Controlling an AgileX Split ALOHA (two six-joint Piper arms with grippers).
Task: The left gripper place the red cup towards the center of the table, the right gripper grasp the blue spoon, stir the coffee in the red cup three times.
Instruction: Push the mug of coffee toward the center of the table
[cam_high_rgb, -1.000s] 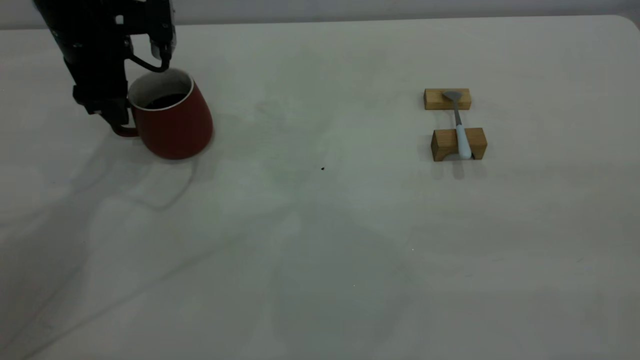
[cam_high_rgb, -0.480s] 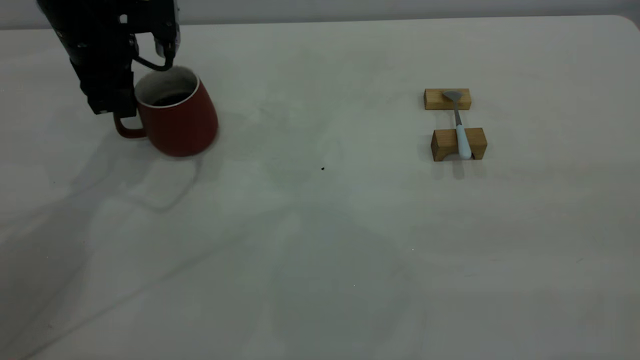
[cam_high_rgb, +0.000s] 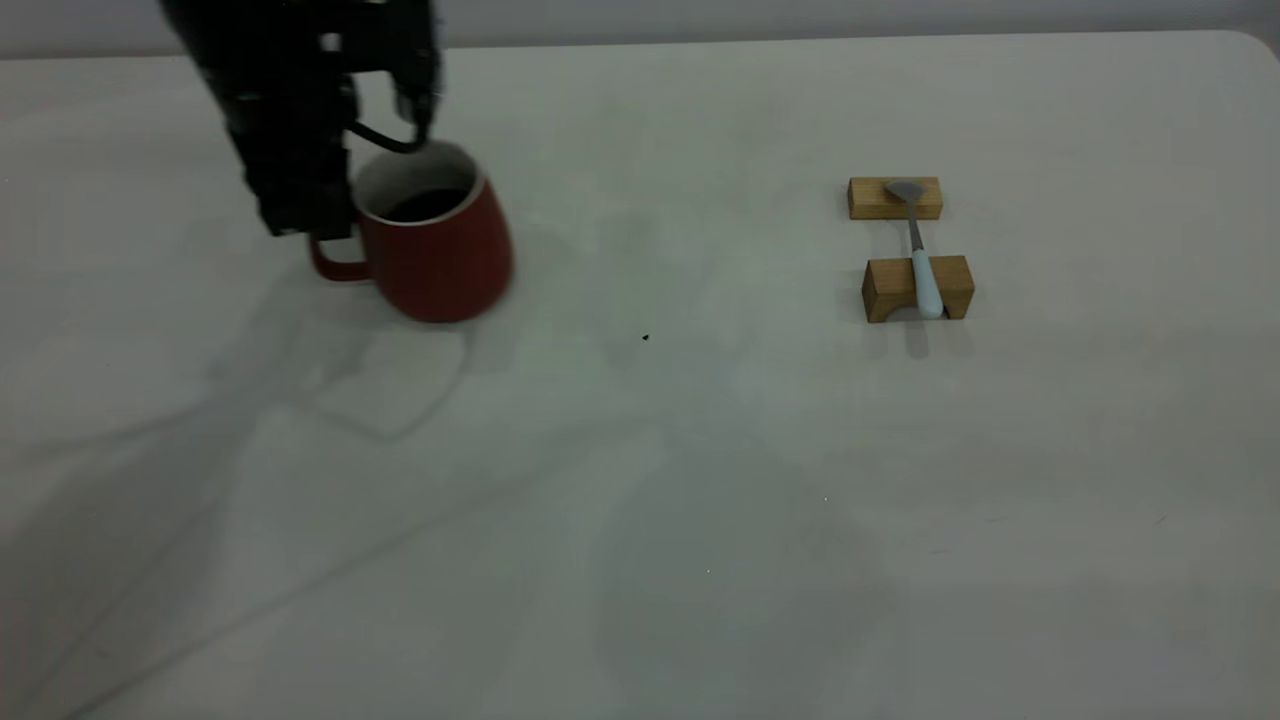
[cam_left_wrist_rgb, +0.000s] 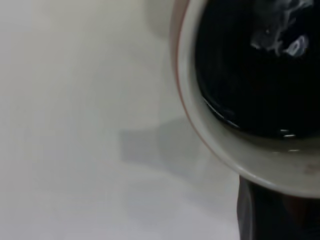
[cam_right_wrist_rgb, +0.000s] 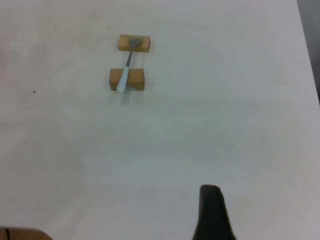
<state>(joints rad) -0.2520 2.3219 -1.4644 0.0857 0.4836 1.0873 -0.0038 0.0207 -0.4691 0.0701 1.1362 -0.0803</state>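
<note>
The left gripper (cam_high_rgb: 318, 215) is pinched on the loop handle of the red cup (cam_high_rgb: 437, 250), its fingers hidden against the handle in the exterior view. Compared with a second ago, arm and cup have travelled together toward the middle of the table (cam_high_rgb: 640, 520), and the cup still looks tipped; it seems to hang just above the surface, though contact cannot be ruled out. That suggests the first step is underway but unfinished, since the cup sits well left of centre.

The cup is matte dark red with a rounded belly, a white rim and a pale inside. The coffee (cam_left_wrist_rgb: 255, 75) is near black and glossy, with small reflections.

Well to the right, the blue spoon (cam_high_rgb: 922, 260) bridges two tan wooden blocks (cam_high_rgb: 895, 198), its grey bowl on the far one and pale handle in the near one's notch, untouched.

Of the right gripper (cam_right_wrist_rgb: 212, 212) only one black finger shows, so I cannot tell how its fingers stand; it hangs well apart from the spoon.
</note>
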